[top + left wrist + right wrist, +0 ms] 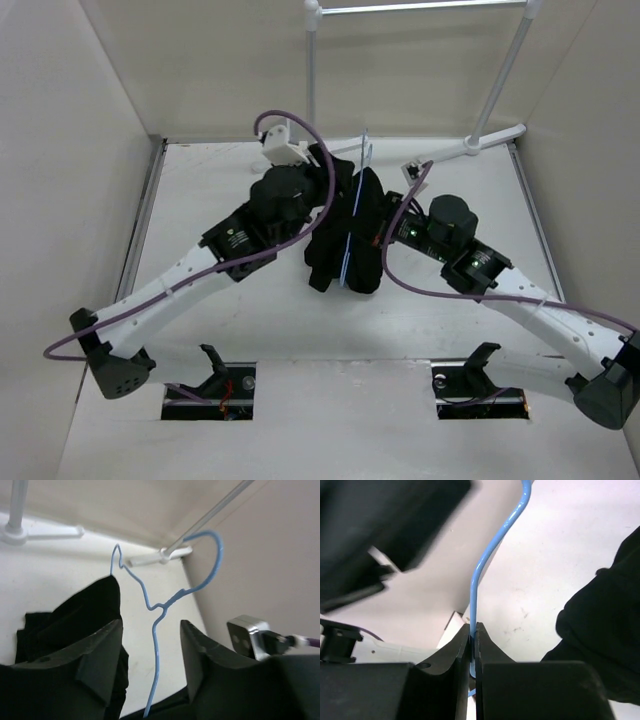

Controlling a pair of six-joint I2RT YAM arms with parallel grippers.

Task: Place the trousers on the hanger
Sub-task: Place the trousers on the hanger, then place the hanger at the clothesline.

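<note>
Hanger (472,605) wire clamped tight by right gripper (473,630); left gripper (150,627) released, jaws spread, wire seen between; trousers (328,250) bunched around hanger.

A: What is seen at the back?
B: A white rail stand (311,70) is set at the far edge of the pale worktop (270,320).
A: And around it?
B: Plain walls (60,150) are seen on three sides.

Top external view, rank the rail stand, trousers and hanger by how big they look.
Largest: rail stand, though cropped by the frame.
Then: trousers.
Smallest: hanger, edge-on and partly hidden in fabric.
</note>
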